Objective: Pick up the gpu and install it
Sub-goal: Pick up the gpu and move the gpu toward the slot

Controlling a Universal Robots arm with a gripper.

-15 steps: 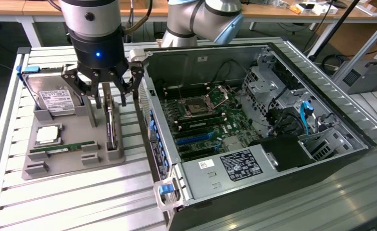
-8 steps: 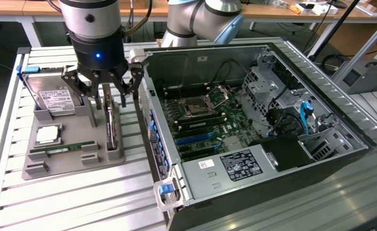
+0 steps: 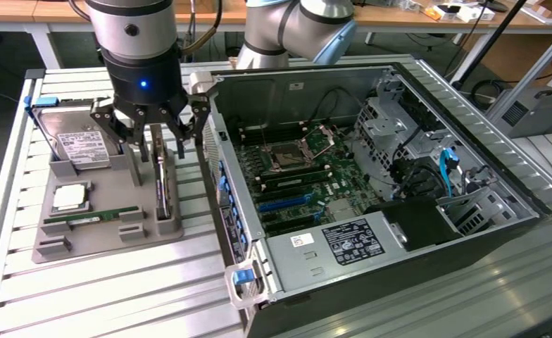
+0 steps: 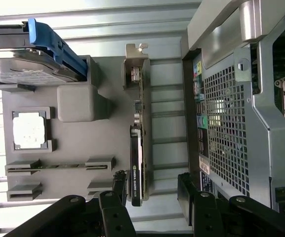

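Pincer [image 3: 155, 143] is spread open right over the gpu [image 3: 163, 184], one finger on each side of the card's near end, not clamped on it. The card stands on edge in the grey tray [image 3: 98, 243] on the table [image 3: 116, 296], just beside the open PC case [image 3: 370, 176].

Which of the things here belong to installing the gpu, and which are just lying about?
In the job:
gpu, standing on edge in the tray
gripper, open over the gpu
case, open

Lying about, in the same tray:
hard drive
CPU
memory stick
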